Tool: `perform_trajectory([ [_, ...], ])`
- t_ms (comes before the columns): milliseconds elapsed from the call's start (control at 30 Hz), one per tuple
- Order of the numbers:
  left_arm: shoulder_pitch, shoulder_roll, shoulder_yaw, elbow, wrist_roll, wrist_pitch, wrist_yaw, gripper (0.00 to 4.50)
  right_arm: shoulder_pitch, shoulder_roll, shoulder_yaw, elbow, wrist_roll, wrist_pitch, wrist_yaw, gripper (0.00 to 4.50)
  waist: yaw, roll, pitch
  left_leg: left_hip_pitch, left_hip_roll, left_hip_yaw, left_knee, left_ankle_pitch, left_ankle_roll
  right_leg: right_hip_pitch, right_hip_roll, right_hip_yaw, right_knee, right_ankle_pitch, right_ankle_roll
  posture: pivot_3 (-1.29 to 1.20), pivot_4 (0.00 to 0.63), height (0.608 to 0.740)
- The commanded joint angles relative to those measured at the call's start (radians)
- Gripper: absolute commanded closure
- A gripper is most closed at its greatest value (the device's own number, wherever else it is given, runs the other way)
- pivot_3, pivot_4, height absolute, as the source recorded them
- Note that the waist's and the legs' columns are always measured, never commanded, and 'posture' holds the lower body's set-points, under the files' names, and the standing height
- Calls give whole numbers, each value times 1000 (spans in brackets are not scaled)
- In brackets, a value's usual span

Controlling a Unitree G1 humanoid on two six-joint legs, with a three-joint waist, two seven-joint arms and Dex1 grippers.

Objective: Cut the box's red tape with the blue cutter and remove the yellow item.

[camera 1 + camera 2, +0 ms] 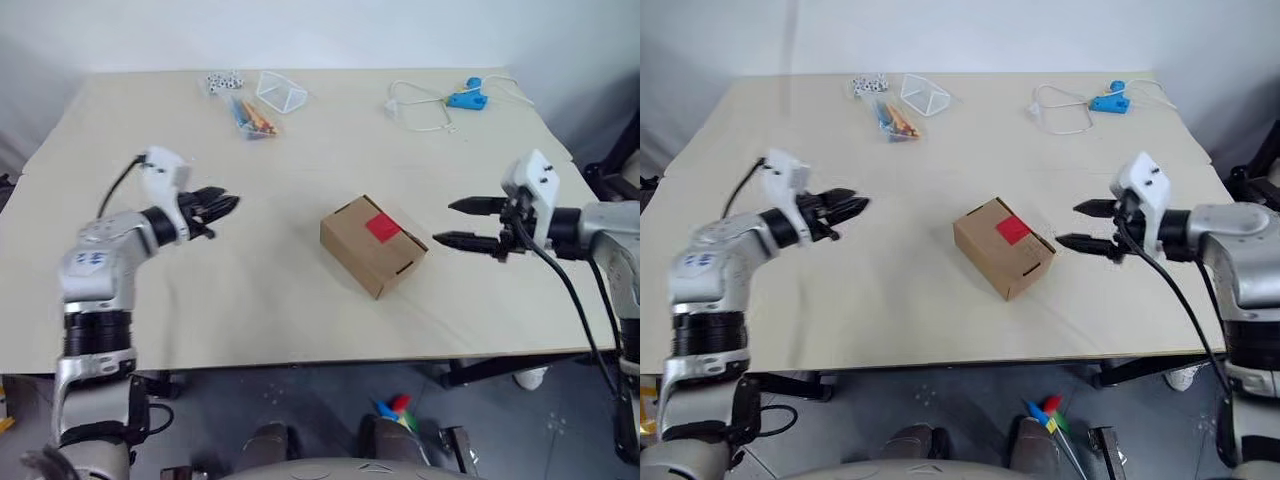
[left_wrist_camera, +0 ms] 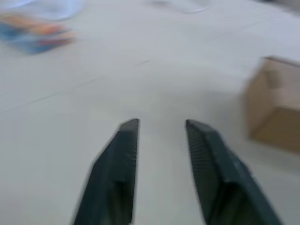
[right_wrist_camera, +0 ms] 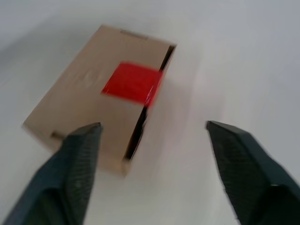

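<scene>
while the box lies near the middle of the desk, somewhat toward the near edge, the red tape sits on its top across the flap seam. the left gripper hangs with fingers parted and empty, well left of the box. the right gripper is spread wide, empty, just right of the box. bagged pencils and a light-blue gadget lie by the far edge.
</scene>
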Motion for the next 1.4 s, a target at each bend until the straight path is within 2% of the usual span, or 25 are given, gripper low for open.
perform_trajectory([
  [33, 35, 41, 49, -91, -27, 33, 39, 1448, -2, 3, -45, -62, 53, -21, -5, 0, 2, 0, 0, 0, 0, 0, 0, 0, 0, 0, 0, 0, 0, 0, 0, 0, 150, 740],
  [167, 75, 111, 84, -85, -25, 30, 41, 203, 10, -3, -56, -74, 75, -30, -9, 0, 4, -1, 1, 0, 0, 0, 1, 1, -1, 1, 0, 1, 0, 0, 0, 0, 150, 740],
  [200, 84, 132, 92, -76, -24, 23, 36, 26, 13, -6, -57, -75, 77, -36, -10, 0, 4, -1, 1, 0, 0, 0, 1, 1, -1, 1, 0, 1, 0, 0, 0, 0, 150, 740],
  [367, 147, 271, 143, 32, -39, -33, -55, 26, 13, -1, -61, -96, 90, -59, -22, 0, 2, -1, 1, 0, 0, 0, 1, 1, -1, 0, 0, 1, 0, 0, 0, 0, 150, 740],
  [467, 188, 326, 120, 106, -37, -79, -144, 26, 13, 7, -51, -161, 127, -28, -28, 0, 2, -1, 1, 1, 0, 1, 1, 1, -1, 0, 0, 1, 0, 0, 0, 0, 150, 740],
  [600, 155, 390, 36, 297, 15, -142, -229, 26, 12, 27, -36, -214, 165, -1, -49, 0, 4, -2, 0, 1, 0, 2, 1, 1, -1, 0, 0, 1, 1, 0, 0, 0, 150, 740],
  [867, -6, 410, -46, 604, 82, -309, -255, 26, 9, 7, -25, -236, 183, 29, -58, 0, 2, -4, 1, 0, 0, 9, 0, 1, -1, -1, 1, 1, 1, 0, 0, 0, 150, 740],
  [967, -38, 397, -71, 707, 108, -354, -259, 579, 20, -12, -22, -249, 176, 40, -55, 0, 0, -4, 1, 0, 0, 10, 0, 1, -1, -1, 1, 1, 1, 0, 0, 0, 150, 740],
  [1033, -52, 391, -79, 743, 121, -388, -249, 1153, 29, -26, -27, -251, 178, 43, -48, 0, -3, -4, 1, 1, 0, 11, -1, 1, -1, -2, 1, 1, 1, 0, 0, 0, 150, 740],
  [1233, -88, 387, -99, 848, 155, -459, -226, 1153, 39, -57, -35, -258, 187, 51, -45, 0, -1, -7, 1, 0, 0, 12, 0, 1, -1, -2, 1, 2, 2, 0, 0, 0, 150, 740],
  [1400, -119, 386, -126, 926, 192, -451, -229, 1153, 36, -71, -36, -264, 200, 60, -49, 0, 1, -8, 0, 1, 0, 12, 0, 1, -1, -2, 1, 2, 2, 0, 0, 0, 150, 740],
])
